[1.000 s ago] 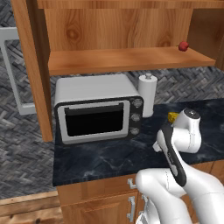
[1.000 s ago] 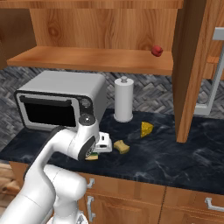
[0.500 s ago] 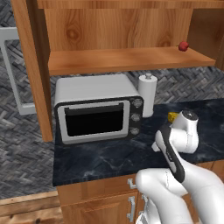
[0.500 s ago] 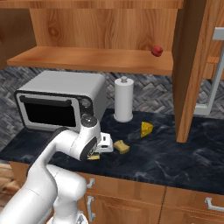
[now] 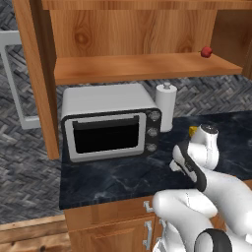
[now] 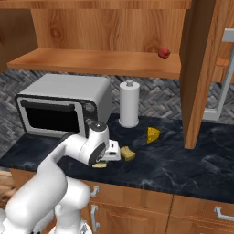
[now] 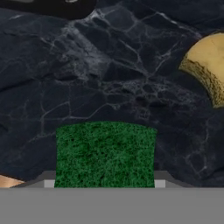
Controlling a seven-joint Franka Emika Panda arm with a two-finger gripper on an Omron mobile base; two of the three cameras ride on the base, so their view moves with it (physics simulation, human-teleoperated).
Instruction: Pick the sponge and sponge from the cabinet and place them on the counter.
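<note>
The white arm bends low over the broad black-blue marbled counter (image 6: 183, 160), in front of the silver microwave (image 6: 64, 107) with its dark glass door. Its two-finger gripper (image 6: 106, 161) points down at the slab and is clamped on the yellow rectangular sponge with the dark green top (image 7: 105, 154); in the hand view the green face fills the space between the two finger tips (image 7: 159, 183), and in the right base view a sliver of it (image 6: 99, 165) peeks out under the hand, at or just above the counter, though contact cannot be told. The dull olive-yellow sponge block (image 6: 127, 153) lies on the counter just beside the gripper. A yellow cheese wedge (image 6: 153, 135) sits farther back, near the white paper-towel roll (image 6: 129, 104) standing next to the microwave. Above, the orange-brown wooden cabinet (image 6: 196, 68) stands open, and a small round red fruit (image 6: 163, 53) rests on its inner shelf.
</note>
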